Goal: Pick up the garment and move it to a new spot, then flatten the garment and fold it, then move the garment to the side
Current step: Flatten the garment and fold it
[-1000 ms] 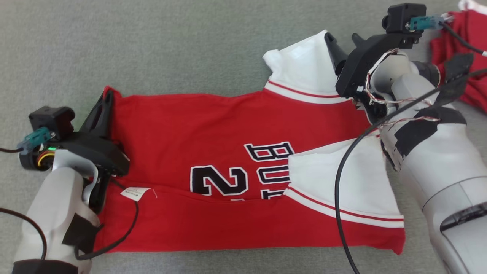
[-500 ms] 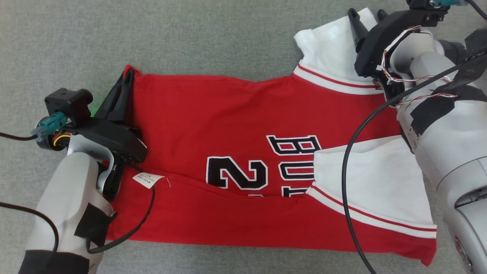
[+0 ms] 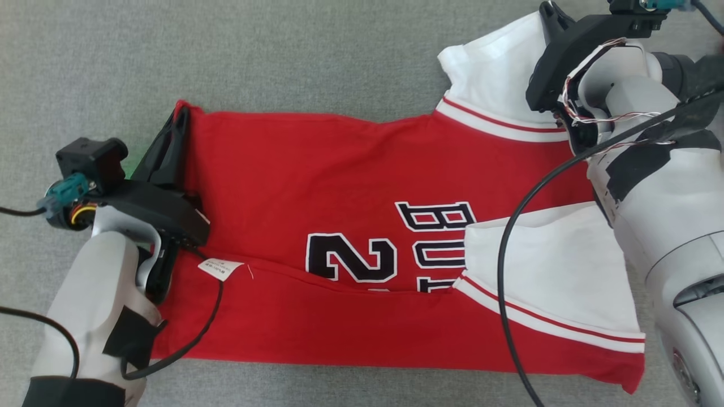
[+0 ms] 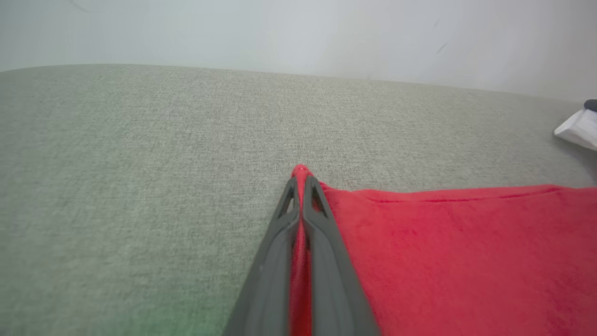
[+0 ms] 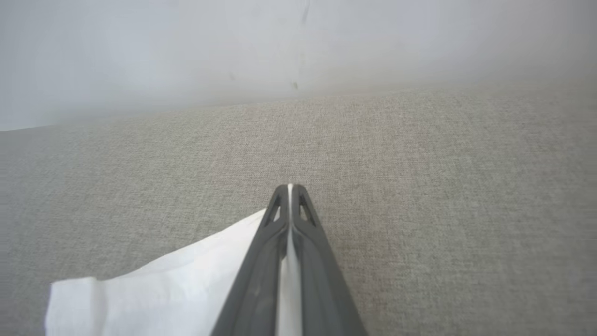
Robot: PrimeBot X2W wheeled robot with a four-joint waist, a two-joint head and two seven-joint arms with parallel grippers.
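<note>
Nearest you, the garment (image 3: 317, 186) lies spread on the desk (image 3: 283, 51), its near edge and near white sleeve (image 3: 543, 271) already folded in. The far half is still to fold, then comes the move aside. Your left gripper (image 3: 180, 113) is clenched on the far red corner. Farther off, your right gripper (image 3: 551, 11) now pinches the far white sleeve (image 3: 492, 73), where a second ago its jaws stood open.

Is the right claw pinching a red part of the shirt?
No, the right gripper is shut on the white sleeve, whose cloth shows between its jaws.
</note>
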